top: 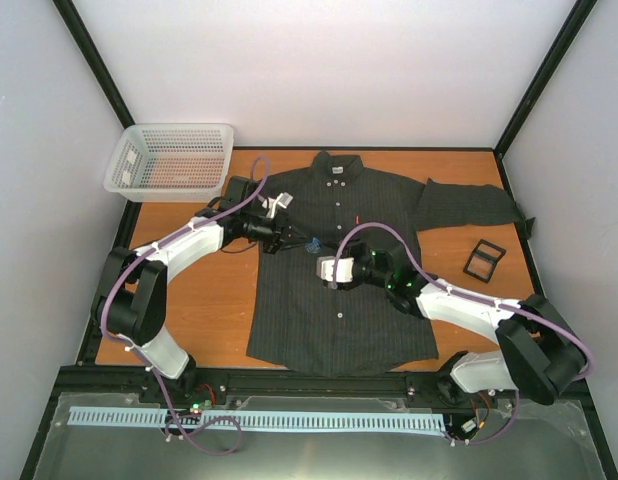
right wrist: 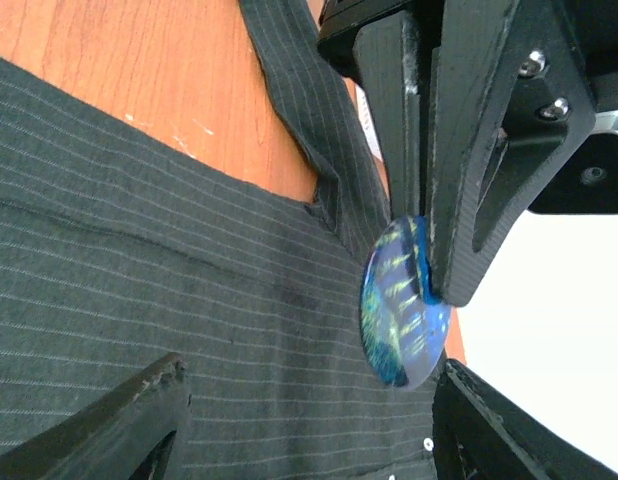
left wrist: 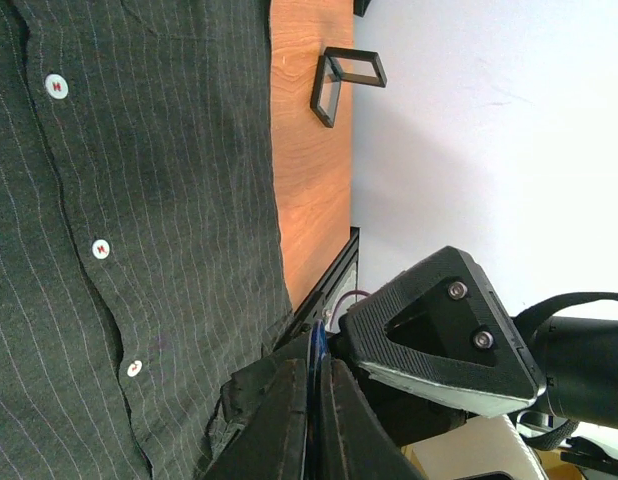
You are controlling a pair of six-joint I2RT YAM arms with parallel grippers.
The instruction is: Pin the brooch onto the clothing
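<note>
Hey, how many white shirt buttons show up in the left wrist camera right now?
3. White button near the top left of the shirt, another midway down, a third lower. More may lie outside this view.

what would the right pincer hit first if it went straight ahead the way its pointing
Most likely the brooch, pinched in the left pincer just ahead of the right pincer. Depth is unclear, so it might pass it and meet the shirt.
</note>
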